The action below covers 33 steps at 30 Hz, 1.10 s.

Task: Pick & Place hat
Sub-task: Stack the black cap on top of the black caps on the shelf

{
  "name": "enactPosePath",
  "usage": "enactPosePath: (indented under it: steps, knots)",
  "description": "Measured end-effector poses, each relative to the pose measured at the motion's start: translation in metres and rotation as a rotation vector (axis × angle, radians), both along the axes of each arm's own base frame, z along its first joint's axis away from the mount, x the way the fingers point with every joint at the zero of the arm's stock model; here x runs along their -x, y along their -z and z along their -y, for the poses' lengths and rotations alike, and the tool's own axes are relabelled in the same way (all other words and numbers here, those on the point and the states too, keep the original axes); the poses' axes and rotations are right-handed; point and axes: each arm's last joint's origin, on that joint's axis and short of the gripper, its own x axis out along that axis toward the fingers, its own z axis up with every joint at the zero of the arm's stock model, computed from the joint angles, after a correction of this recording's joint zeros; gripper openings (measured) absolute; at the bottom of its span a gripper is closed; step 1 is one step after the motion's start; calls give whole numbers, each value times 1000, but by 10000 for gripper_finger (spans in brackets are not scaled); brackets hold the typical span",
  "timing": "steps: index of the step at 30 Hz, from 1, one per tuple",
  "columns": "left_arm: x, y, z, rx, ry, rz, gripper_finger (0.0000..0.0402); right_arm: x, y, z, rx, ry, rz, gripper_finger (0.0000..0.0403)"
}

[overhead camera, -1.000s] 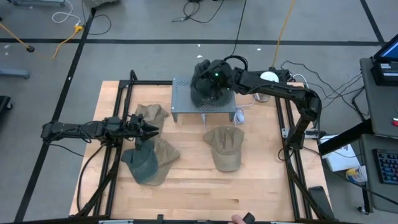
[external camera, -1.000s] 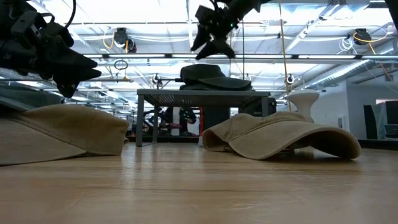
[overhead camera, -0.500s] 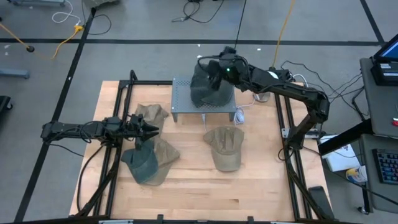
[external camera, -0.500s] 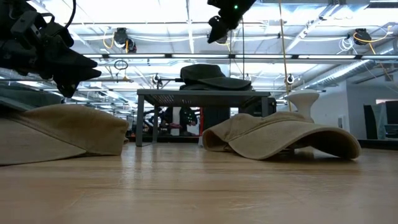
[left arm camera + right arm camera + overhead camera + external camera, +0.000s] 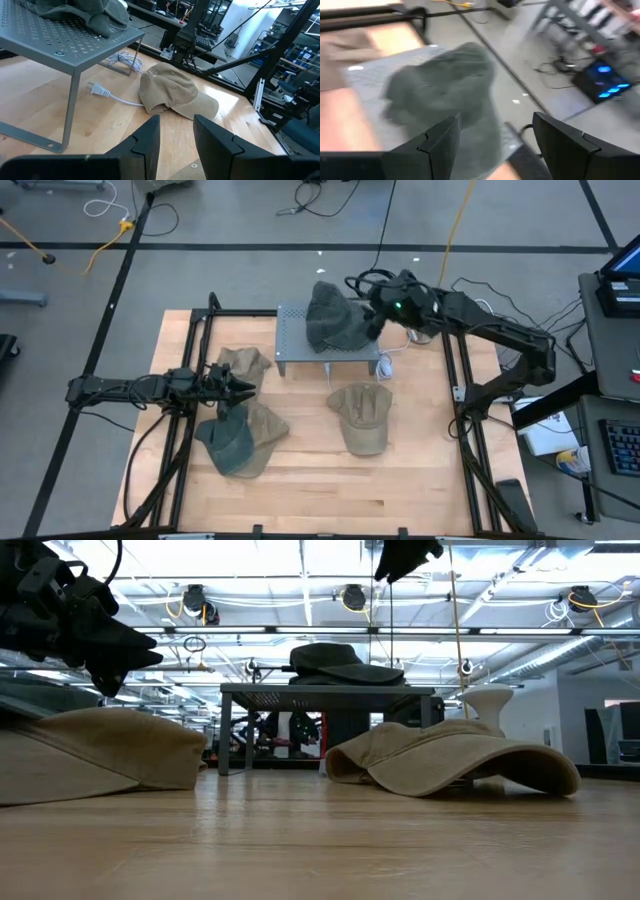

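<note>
A dark green hat [image 5: 335, 320] lies on top of a grey perforated stand [image 5: 300, 345] at the table's far middle, also seen in the low view as the dark hat [image 5: 340, 662]. My right gripper [image 5: 377, 318] hangs open in the air just right of that hat, well above it in the low view [image 5: 405, 555]; its wrist view shows the hat [image 5: 445, 95] beyond the spread fingers [image 5: 497, 145]. A tan hat [image 5: 362, 415] rests crown up on the wood. My left gripper [image 5: 240, 390] waits open at the left [image 5: 175, 142], among other hats.
By the left gripper lie a small tan hat [image 5: 243, 364] and a dark green hat [image 5: 225, 445] overlapping a tan one [image 5: 265, 425]. A white cable and plug [image 5: 107, 92] lie beside the stand's leg. Black frame rails [image 5: 455, 395] run along both table sides.
My right gripper has risen from just over the dark green hat and drawn back toward the table's right edge, rolling its wrist as it went. The hat stays lying on the stand.
</note>
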Motion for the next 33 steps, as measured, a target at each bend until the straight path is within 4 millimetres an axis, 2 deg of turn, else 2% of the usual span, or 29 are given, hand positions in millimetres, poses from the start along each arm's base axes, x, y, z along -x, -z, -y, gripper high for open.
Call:
enactPosePath:
  steps: [7, 11, 16, 19, 24, 29, 33]
  knots:
    - [0, 0, 0, 0, 0, 0, 122, 21, -13, -32, -200, -147, 114, 238]
    - [0, 0, 0, 0, 0, 0, 122, 26, -18, -50, -243, -203, 146, 238]
    - [0, 0, 0, 0, 0, 0, 122, 22, -20, -71, -254, -281, 171, 238]
    - [0, 0, 0, 0, 0, 0, 122, 11, -17, -81, -255, -320, 218, 237]
    - [0, -2, 0, 0, -1, 27, 122, -9, 7, -96, -247, -358, 312, 237]
    - [-1, -11, 0, 57, 3, 119, 122, -27, 43, -109, -270, -383, 449, 237]
    - [-1, -13, 0, 120, -3, 137, 122, -34, 76, -119, -232, -371, 569, 236]
